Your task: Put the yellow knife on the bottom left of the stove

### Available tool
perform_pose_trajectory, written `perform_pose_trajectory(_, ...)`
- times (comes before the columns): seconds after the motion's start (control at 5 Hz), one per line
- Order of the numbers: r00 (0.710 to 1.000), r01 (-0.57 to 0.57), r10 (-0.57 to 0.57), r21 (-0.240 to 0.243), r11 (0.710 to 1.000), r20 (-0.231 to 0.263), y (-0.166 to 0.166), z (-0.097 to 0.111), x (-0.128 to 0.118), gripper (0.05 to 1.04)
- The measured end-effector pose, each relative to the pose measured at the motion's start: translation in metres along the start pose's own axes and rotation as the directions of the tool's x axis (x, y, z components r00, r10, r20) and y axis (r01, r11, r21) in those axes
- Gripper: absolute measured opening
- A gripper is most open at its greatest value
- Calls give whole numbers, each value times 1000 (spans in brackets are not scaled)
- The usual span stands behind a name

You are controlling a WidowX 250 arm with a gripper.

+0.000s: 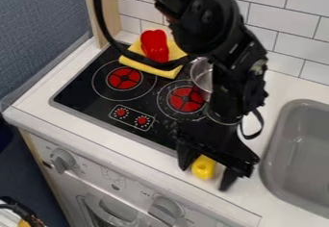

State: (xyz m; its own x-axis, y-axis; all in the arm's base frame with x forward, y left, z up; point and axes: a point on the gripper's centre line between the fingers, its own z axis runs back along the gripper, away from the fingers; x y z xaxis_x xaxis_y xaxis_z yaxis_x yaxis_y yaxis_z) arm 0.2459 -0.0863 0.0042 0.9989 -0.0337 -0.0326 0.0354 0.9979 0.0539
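The gripper (204, 178) hangs over the white counter just in front of the stove's right corner. It is open, with one finger on either side of a yellow object (204, 167), apparently an end of the yellow knife; the rest is hidden by the gripper. The black stove (82, 92) lies left of the gripper, with red burners and two red knobs near its front edge.
A red pepper-like toy (154, 45) rests on a folded yellow cloth (151, 69) at the stove's back. A clear or metal pot (202, 75) stands partly behind the arm. At right is a grey sink (297, 146); tiled wall behind.
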Motion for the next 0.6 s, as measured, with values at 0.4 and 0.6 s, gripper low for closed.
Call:
perform_pose_trajectory(0.4,1000,17,-17,-18,1000,12,3,1,5,621)
perform_pose_trajectory(0.6,998,67,-67,16,998,10,1,3,2,511)
